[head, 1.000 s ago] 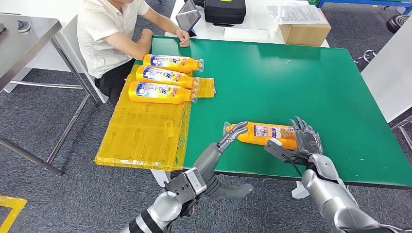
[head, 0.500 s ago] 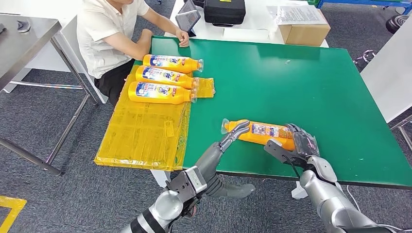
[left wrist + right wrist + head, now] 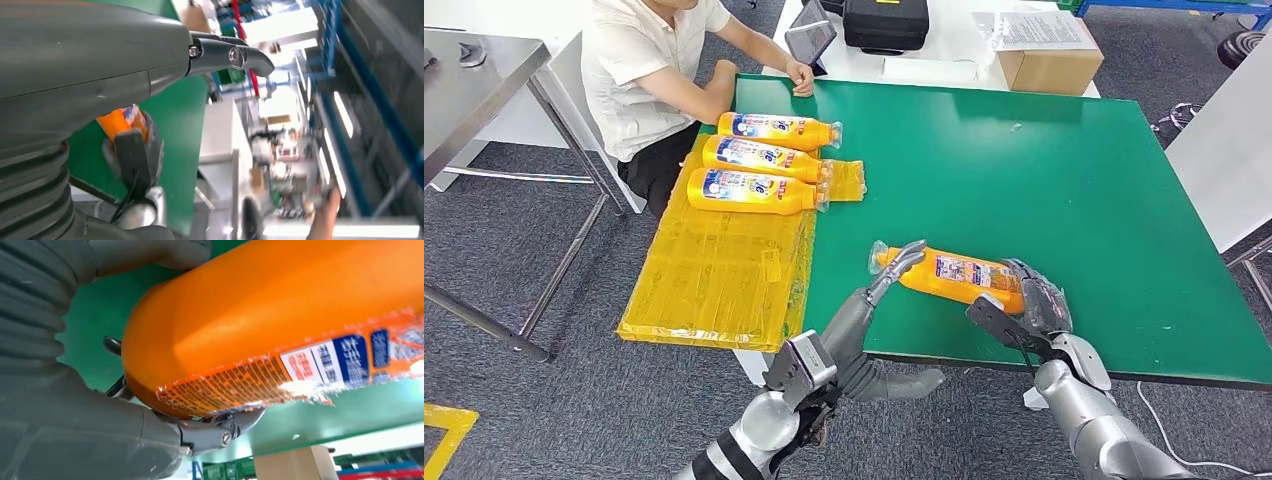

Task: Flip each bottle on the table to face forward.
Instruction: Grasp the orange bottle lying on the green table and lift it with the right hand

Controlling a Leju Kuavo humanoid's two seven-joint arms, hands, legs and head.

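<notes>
**Bottle held at the base, mid-turn**

While three bottles (image 3: 759, 160) already lie in a neat row at about 10 o'clock on the table (image 3: 1044, 170), one more bottle (image 3: 954, 273) lies near the 6 o'clock edge, and the right hand is on it. Its cap end points toward 9 o'clock and its base toward 3 o'clock.

From the wrist view, the right hand (image 3: 1024, 305) is wrapped around the bottle's base, thumb on one side and fingers curled under the other, so it is grasping the bottle. That grip at the fat end looks chosen to roll the body about its long axis. A small-print label panel faces up, which I take to be the back, so the turn seems unfinished.

At the cap end, the left hand (image 3: 894, 272) is open and does not pinch the neck. Whether it touches the neck to steady it or stays clear I cannot tell; the left wrist view does not settle it. If it is steadying, its likely job is to stop the bottle sliding away while the other end turns.

Those three finished bottles show blue-and-white front labels upward, caps toward 3 o'clock, resting partly on a yellow sheet (image 3: 714, 270) that hangs over the 9 o'clock edge. Beyond them, at 11 o'clock, sits a person (image 3: 649, 70).

Each bottle is capped and orange throughout, probably full.
</notes>
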